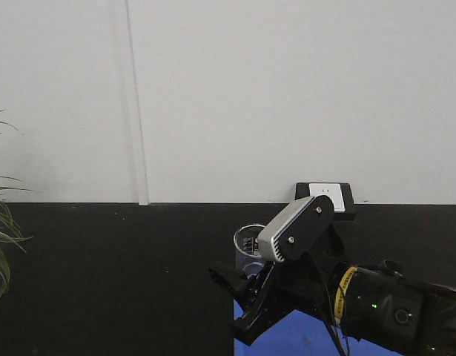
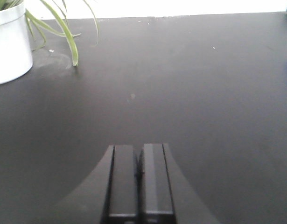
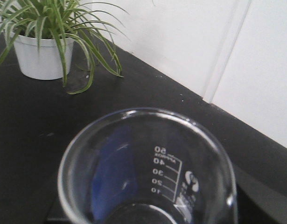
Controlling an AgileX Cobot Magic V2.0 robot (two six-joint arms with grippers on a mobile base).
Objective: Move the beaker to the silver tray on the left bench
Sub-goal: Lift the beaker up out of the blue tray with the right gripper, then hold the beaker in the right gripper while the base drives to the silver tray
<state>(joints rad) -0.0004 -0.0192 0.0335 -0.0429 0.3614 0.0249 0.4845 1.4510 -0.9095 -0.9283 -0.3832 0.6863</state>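
Observation:
A clear glass beaker (image 3: 148, 163) with printed volume marks fills the lower right wrist view. In the front view the beaker (image 1: 248, 246) sits at the tip of my right gripper (image 1: 246, 283), which is shut on it and holds it over the blue mat. The right gripper's fingers are mostly hidden behind the glass; a dark finger (image 3: 267, 198) shows at the lower right. My left gripper (image 2: 139, 148) is shut and empty above bare black bench (image 2: 180, 84). The silver tray is out of view.
A potted spider plant in a white pot (image 3: 40, 58) stands on the bench to the left, also in the left wrist view (image 2: 10, 44). A blue mat (image 1: 294, 337) lies under the right arm. A black socket box (image 1: 325, 194) sits against the white wall.

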